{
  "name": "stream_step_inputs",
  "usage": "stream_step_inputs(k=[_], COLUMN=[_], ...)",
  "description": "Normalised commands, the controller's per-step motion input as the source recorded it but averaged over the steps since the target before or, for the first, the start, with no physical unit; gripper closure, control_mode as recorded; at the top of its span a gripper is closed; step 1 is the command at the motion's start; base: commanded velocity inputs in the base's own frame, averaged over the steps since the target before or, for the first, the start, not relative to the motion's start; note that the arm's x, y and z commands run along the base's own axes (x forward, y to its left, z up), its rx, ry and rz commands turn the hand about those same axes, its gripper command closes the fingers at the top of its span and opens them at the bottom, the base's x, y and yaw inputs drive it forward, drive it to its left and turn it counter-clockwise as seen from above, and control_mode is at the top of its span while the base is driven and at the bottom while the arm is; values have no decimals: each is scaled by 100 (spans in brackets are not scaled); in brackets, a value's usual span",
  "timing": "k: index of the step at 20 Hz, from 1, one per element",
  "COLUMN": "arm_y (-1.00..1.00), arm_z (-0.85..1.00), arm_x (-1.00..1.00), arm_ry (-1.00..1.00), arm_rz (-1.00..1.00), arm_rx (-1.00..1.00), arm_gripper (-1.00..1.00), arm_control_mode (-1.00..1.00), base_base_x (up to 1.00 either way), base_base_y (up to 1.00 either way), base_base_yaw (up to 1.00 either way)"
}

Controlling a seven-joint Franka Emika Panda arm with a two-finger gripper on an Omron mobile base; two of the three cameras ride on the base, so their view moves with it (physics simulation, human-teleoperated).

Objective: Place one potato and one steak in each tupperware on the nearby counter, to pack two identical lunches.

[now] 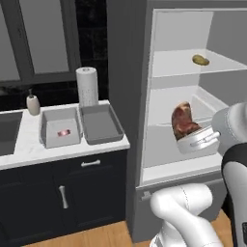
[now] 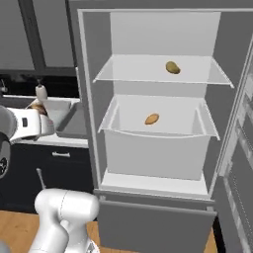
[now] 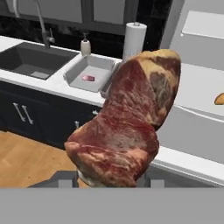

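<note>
Glossy white arm [image 1: 185, 212] built of rounded, bulbous shells, smooth, with small dark markings. Dark, near-black band at the joint [image 1: 235, 166] between white segments. Pale grey domed cap above that band. Wrist section [image 1: 200, 140] cylindrical, light grey-white, ringed with thin grooves. Gripper [image 3: 107, 179] with small dark grey finger tips [image 3: 65, 179], blocky and square-edged.

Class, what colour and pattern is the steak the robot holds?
The steak is dark red marbled with pale streaks and a tan fatty edge; hand view shows it best.
</note>
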Motion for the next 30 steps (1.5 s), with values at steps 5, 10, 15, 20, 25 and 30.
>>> stream_step_inputs(k=[5, 10, 15, 20, 25, 30], arm_y=[0, 0, 0, -33, -66, -2], arm_z=[0, 0, 0, 0, -11, -29], arm_x=[0, 0, 0, 6, 37, 100], arm_ry=[0, 0, 0, 0, 0, 0], arm_rz=[0, 0, 0, 0, 0, -18], arm_rx=[0, 0, 0, -1, -1, -14], arm_gripper=[100, 100, 100, 100, 100, 100], arm_control_mode=[100, 100, 100, -100, -100, -100], base_base_x=[1, 32, 75, 30, 0, 0], base_base_y=[100, 100, 33, -23, 0, 0], base_base_yaw=[-20, -27, -15, 0, 0, 0])
